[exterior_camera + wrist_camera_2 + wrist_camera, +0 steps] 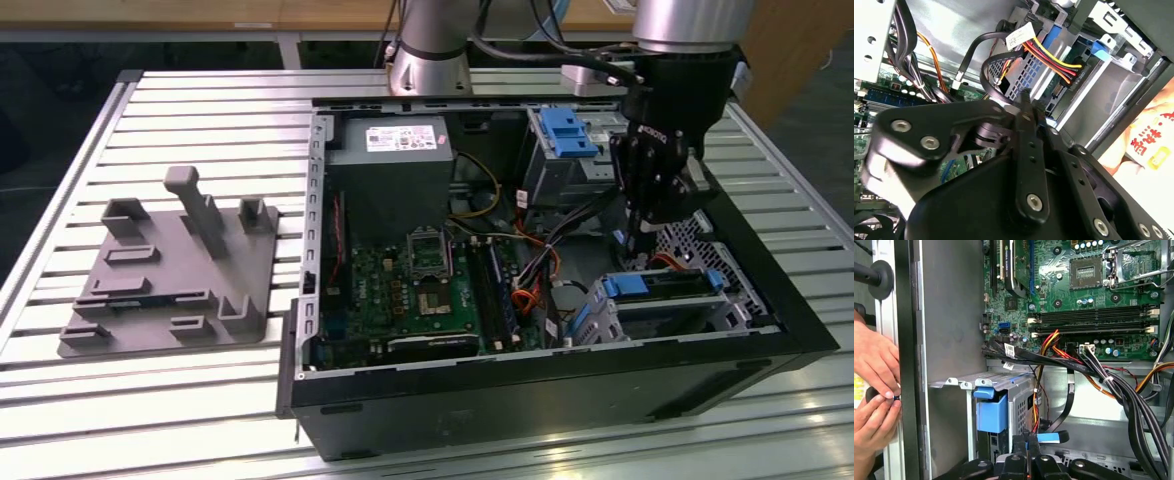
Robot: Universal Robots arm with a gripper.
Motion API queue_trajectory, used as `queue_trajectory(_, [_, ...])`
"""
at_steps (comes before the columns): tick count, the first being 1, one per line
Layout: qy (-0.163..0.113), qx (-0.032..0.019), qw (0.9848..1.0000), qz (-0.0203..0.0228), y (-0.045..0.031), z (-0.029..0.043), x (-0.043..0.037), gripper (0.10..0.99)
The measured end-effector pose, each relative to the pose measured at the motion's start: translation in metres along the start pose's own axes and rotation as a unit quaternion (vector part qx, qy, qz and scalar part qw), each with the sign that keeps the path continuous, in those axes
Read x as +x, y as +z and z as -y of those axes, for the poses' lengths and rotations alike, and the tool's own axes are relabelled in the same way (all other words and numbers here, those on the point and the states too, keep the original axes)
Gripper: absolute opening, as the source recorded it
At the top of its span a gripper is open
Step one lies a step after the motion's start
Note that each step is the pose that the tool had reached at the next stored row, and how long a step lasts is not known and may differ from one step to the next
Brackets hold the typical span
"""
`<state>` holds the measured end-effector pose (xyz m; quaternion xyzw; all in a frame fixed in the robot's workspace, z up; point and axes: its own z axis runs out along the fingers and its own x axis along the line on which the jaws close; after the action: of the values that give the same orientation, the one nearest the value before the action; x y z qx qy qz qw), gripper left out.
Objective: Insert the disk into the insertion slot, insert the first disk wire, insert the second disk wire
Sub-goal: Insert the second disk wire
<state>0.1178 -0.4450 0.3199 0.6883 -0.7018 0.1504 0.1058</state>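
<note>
The disk point(671, 283), silver in a bright blue carrier, lies inside the insertion slot point(727, 292), a perforated grey cage at the exterior view's lower right of the open computer case. The first wrist view shows the carrier's blue end point(991, 412) in the cage point(1021, 400). A black plug point(1076, 77) with yellow, red and orange wires sits against the disk's rear. My gripper point(650, 232) hangs just above and behind the cage. It is shut point(1027, 442) on a black disk wire with a blue plug point(1048, 437), held close to the disk's rear point(1029, 112).
A taller bay with a blue latch point(567, 135) and the power supply point(394, 170) stand behind; the motherboard point(427, 290) fills the case floor. Thick cable bundles point(1114, 385) cross beside the gripper. A person's hands point(874, 385) hold a small black object outside the case. A grey fixture plate point(160, 270) lies on the table.
</note>
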Motion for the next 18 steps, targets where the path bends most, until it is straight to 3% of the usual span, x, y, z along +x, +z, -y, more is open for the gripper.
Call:
queue_trajectory(15, [0.001,-0.0003,1.0,-0.0001,0.0008,0.0017,0.0002,0.137])
queue_trajectory(18, [0.001,-0.0007,1.0,0.0002,0.0005,0.0052,0.0006,0.137])
